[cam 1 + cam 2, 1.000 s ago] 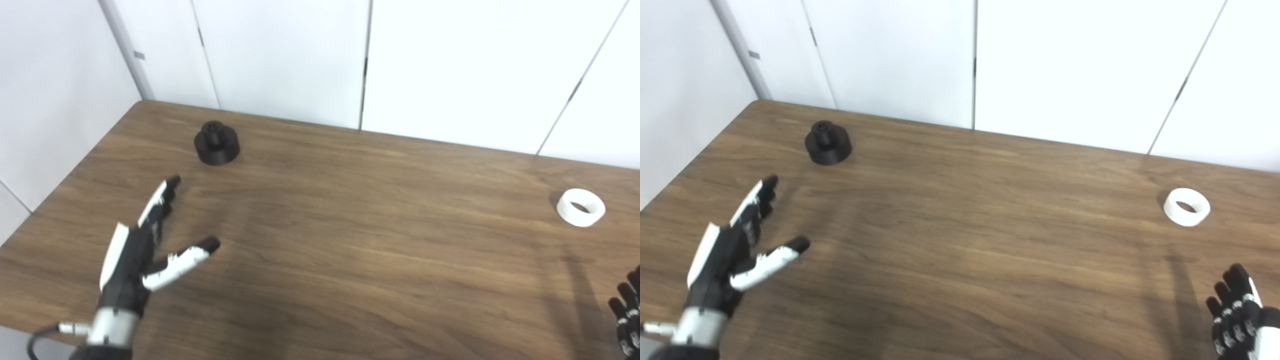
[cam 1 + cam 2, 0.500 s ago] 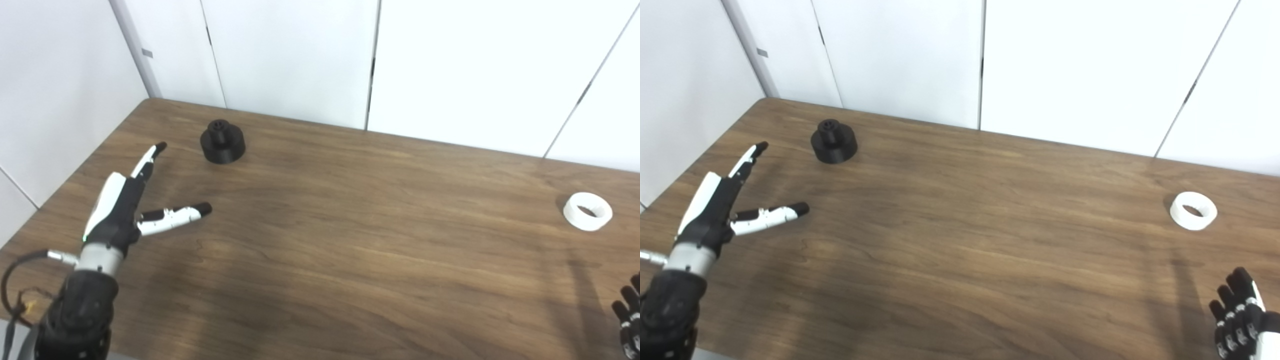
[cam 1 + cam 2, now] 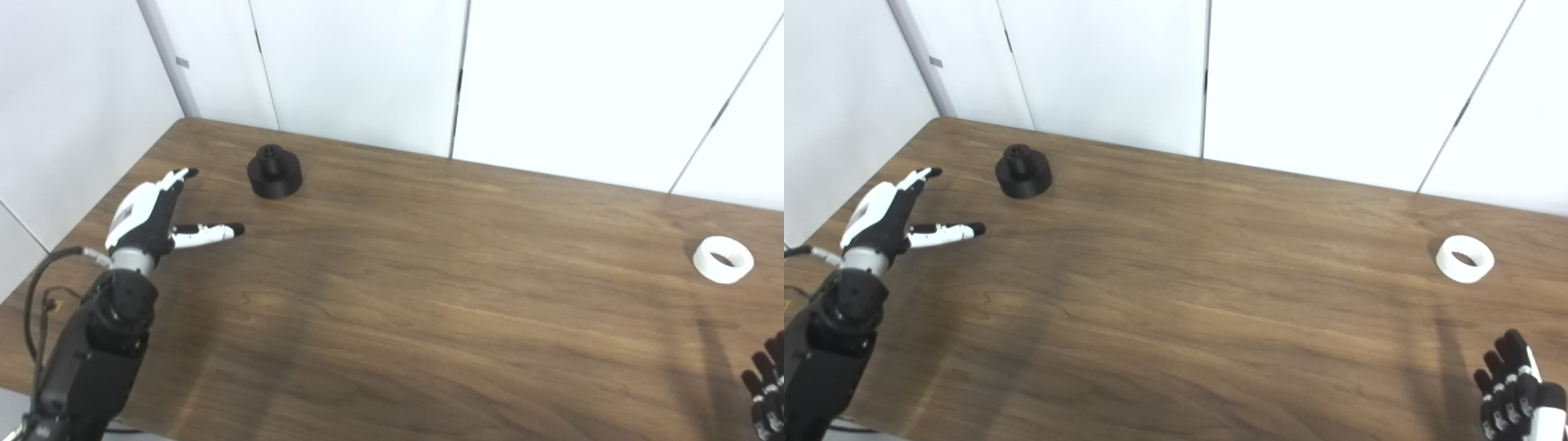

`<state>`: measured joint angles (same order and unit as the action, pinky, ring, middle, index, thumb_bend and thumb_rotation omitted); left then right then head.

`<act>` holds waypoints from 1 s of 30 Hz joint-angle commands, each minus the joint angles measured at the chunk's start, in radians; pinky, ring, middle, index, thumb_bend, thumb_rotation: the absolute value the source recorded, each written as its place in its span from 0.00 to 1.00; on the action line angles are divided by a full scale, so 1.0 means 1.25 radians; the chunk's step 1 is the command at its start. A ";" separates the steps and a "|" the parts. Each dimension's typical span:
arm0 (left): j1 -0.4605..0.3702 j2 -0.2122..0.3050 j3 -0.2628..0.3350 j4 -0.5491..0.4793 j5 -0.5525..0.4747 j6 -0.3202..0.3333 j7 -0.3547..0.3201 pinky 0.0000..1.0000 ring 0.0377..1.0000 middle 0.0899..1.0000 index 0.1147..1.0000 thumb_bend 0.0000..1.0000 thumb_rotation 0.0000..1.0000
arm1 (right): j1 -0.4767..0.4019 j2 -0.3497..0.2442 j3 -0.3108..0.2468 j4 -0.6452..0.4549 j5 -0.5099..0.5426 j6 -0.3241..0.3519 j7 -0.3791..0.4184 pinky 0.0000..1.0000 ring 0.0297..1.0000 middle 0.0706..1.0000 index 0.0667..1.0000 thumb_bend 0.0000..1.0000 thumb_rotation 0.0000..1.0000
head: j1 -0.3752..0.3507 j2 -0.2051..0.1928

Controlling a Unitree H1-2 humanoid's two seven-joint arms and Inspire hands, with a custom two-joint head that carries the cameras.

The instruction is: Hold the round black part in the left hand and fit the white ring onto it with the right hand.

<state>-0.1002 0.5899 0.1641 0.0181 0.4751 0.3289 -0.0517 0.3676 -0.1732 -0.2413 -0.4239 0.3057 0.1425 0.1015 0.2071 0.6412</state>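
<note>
The round black part (image 3: 274,172) sits untouched — left hand (image 3: 149,211) spread open nearby; right hand (image 3: 1513,393) empty, fingers apart, short of the white ring (image 3: 1464,259).

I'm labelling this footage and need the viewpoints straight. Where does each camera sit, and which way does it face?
Left eye view: on the head, looking down over the wooden table; shows the left hand and arm, and only the right hand's fingers at the corner.
Right eye view: beside it, same downward look; shows more of the right hand.
Both share the black part and white ring, lying far apart.
</note>
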 commanded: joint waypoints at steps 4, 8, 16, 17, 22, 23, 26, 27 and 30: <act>-0.095 0.046 -0.025 0.092 0.020 -0.056 0.035 1.00 1.00 0.99 0.92 1.00 0.44 | -0.012 0.001 0.000 -0.013 0.004 -0.037 0.002 1.00 1.00 1.00 0.98 0.66 1.00 | -0.003 -0.002; -0.157 0.045 -0.053 0.177 0.029 -0.061 0.046 1.00 1.00 0.99 0.91 1.00 0.46 | -0.012 0.005 0.001 -0.010 0.001 -0.041 0.001 1.00 1.00 1.00 0.98 0.65 1.00 | -0.004 -0.005; -0.237 0.040 -0.108 0.248 0.033 -0.032 0.020 1.00 1.00 1.00 0.91 1.00 0.48 | -0.011 0.016 0.003 -0.012 -0.015 -0.044 -0.002 1.00 1.00 0.99 0.97 0.65 1.00 | -0.017 -0.007; -0.245 0.038 -0.115 0.251 0.033 -0.026 0.016 1.00 1.00 0.99 0.91 1.00 0.48 | -0.011 0.017 0.004 -0.012 -0.017 -0.045 -0.003 1.00 1.00 1.00 0.97 0.65 1.00 | -0.018 -0.008; -0.271 0.031 -0.139 0.279 0.032 -0.019 0.022 1.00 1.00 0.98 0.90 1.00 0.47 | -0.011 0.019 0.005 -0.006 -0.021 -0.052 -0.002 1.00 1.00 0.99 0.97 0.65 1.00 | -0.019 -0.010; -0.276 0.030 -0.142 0.291 0.029 -0.024 0.025 1.00 1.00 0.98 0.90 1.00 0.47 | -0.011 0.020 0.005 -0.005 -0.023 -0.053 -0.003 1.00 1.00 0.99 0.97 0.65 1.00 | -0.019 -0.010; -0.297 0.022 -0.149 0.328 0.021 -0.033 0.030 1.00 1.00 0.98 0.89 1.00 0.47 | -0.011 0.020 0.007 -0.003 -0.030 -0.055 -0.004 1.00 1.00 0.99 0.97 0.65 1.00 | -0.020 -0.014; -0.303 0.020 -0.152 0.338 0.021 -0.034 0.029 1.00 1.00 0.98 0.90 1.00 0.47 | -0.011 0.021 0.008 -0.003 -0.031 -0.055 -0.004 1.00 1.00 0.99 0.97 0.65 1.00 | -0.020 -0.015; -0.318 0.015 -0.163 0.361 0.022 -0.032 0.027 1.00 1.00 0.99 0.90 1.00 0.47 | -0.010 0.023 0.008 -0.004 -0.030 -0.054 -0.004 1.00 1.00 0.99 0.96 0.65 1.00 | -0.021 -0.015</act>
<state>-0.4313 0.5835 -0.0425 0.4816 0.4985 0.3017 -0.0419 0.3673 -0.1445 -0.2293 -0.4093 0.2677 0.1218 0.0997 0.1810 0.6213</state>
